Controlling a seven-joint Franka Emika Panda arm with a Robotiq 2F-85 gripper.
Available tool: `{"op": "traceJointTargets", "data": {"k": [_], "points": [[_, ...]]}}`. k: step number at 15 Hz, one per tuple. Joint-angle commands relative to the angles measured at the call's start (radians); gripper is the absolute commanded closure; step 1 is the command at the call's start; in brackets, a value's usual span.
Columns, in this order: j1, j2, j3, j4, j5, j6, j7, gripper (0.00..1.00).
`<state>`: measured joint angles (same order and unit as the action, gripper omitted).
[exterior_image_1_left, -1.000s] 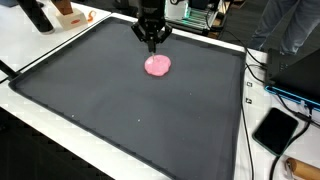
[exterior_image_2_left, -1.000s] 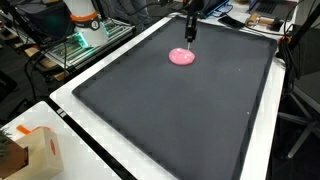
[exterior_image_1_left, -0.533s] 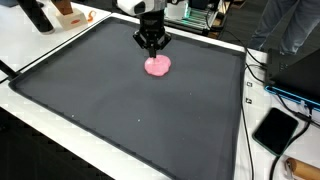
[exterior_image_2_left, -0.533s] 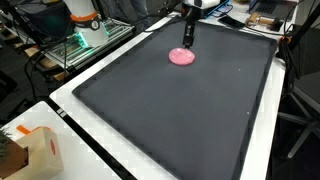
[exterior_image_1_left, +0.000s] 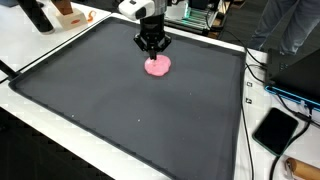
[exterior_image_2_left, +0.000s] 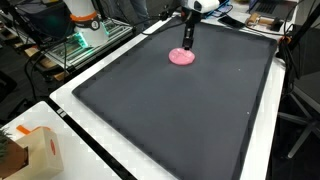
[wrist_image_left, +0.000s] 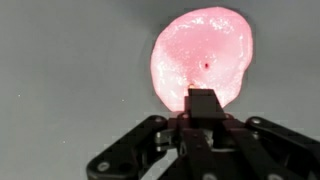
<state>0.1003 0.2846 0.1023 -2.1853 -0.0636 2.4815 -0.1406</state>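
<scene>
Wrist view shows the end effector (wrist_image_left: 203, 100) with its fingers drawn together, holding a thin stick over a flattened pink putty blob (wrist_image_left: 205, 50). The blob lies unlifted toward the black mat's (exterior_image_1_left: 120, 110) far side.

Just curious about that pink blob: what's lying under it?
The pink blob lies flat on the dark mat. Whatever is directly beneath is covered; in the wrist view the gripper also hides its near edge.

The blob (wrist_image_left: 203, 62) is glossy pink with a tiny dark speck; the mat (exterior_image_1_left: 120, 110) is plain dark grey; the gripper (exterior_image_1_left: 152, 49) is black.
</scene>
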Motion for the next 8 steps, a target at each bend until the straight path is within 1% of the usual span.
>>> {"op": "traceJointTargets", "data": {"k": [1, 8], "points": [[-0.014, 0.016, 0.009, -0.007, 0.018, 0.018, -0.027, 0.97], [-0.011, -0.009, 0.013, -0.008, 0.023, 0.005, -0.021, 0.97]]}}
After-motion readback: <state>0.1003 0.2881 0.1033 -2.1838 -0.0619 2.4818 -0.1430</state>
